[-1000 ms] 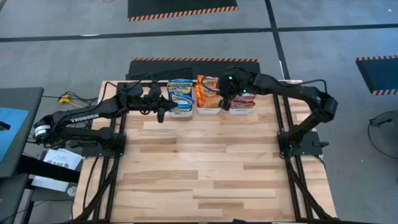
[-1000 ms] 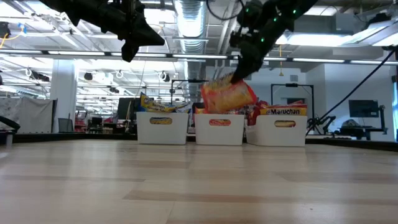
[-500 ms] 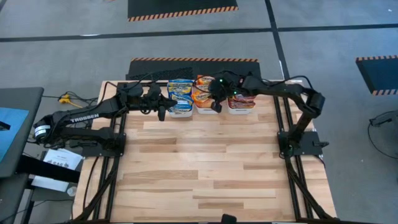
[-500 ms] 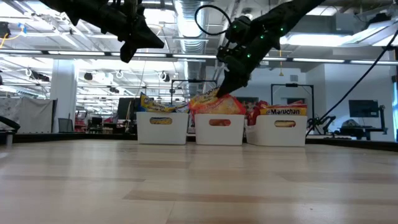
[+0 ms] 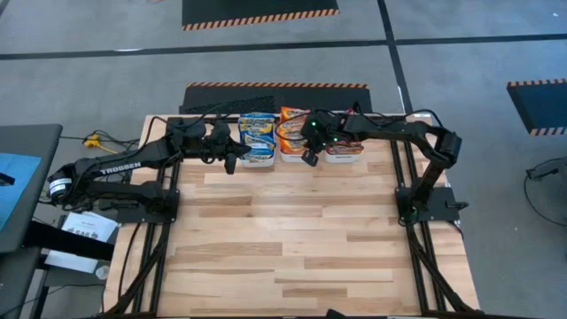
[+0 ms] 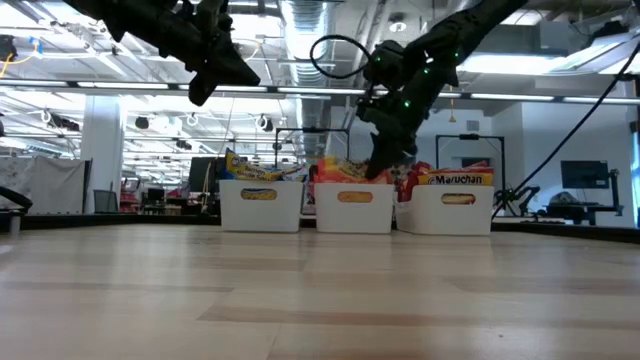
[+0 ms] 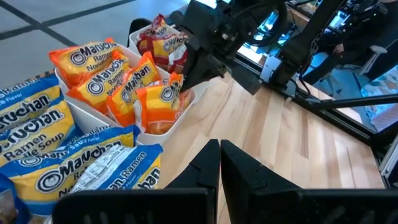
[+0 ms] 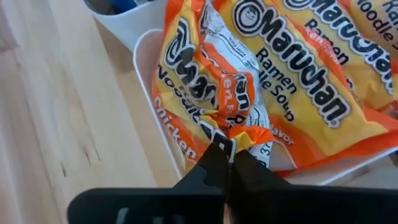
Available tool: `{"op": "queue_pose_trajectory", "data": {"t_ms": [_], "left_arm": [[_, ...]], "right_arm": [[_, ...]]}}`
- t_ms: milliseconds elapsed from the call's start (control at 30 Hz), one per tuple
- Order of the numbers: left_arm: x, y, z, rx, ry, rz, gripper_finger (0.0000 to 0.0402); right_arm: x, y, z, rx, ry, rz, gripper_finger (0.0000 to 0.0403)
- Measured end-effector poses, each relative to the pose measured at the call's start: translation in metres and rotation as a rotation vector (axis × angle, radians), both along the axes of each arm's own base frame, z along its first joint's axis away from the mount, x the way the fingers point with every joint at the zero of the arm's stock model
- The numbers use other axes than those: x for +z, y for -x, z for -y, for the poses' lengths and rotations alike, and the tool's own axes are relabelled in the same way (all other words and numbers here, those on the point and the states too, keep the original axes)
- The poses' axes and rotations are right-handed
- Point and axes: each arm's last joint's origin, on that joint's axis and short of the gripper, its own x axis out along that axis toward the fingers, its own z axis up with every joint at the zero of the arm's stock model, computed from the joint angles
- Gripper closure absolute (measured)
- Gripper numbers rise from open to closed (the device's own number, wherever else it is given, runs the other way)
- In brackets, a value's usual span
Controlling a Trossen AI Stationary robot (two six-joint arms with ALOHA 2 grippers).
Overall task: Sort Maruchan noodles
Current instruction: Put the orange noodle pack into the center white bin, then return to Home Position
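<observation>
- Your orange-red packet sits crumpled at the near end of the middle tray, lying on the other orange-red packets stacked there; the right wrist view shows its crinkled lower edge pinched between the fingertips.
- Your right gripper is clenched on that packet's edge, fingers pressed together with the plastic between them. In the high view it hangs over the near rim of the middle tray; in the low view it reaches down into the tray's top.
- The blue packets fill the left tray; you can see them close up in the left wrist view, with their yellow labels facing up.
- The dark red packets stand in the right tray, next to the middle one. The three white trays line up side by side at the far edge of the wooden table.
- Your left gripper has its fingers closed together with nothing between them. It hovers above the table just beside the left tray, and in the low view it hangs high, well clear of the trays.
- Beyond the table, the low view shows you a large workshop hall with ceiling lights.
</observation>
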Motion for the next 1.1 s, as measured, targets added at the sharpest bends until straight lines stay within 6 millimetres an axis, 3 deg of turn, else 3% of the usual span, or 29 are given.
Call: {"op": "queue_pose_trajectory", "data": {"t_ms": [433, 667, 933, 1100], "left_arm": [[0.0, 0.0, -0.001, 0.014, -0.029, -0.014, 0.0401], [0.007, 0.006, 0.005, -0.075, 0.024, 0.041, 0.0401], [0.028, 0.037, 0.024, -0.17, 0.007, 0.12, 0.0401], [0.029, 0.067, 0.047, -0.254, -0.064, 0.099, 0.0401]], "right_arm": [[0.001, 0.004, 0.0, -0.087, -0.065, -0.001, 0.0307], [0.022, 0.001, 0.0, -0.106, -0.092, -0.015, 0.024], [0.065, -0.002, -0.004, -0.09, -0.158, -0.04, 0.0208], [0.077, -0.01, -0.019, -0.064, -0.174, -0.014, 0.0212]]}}
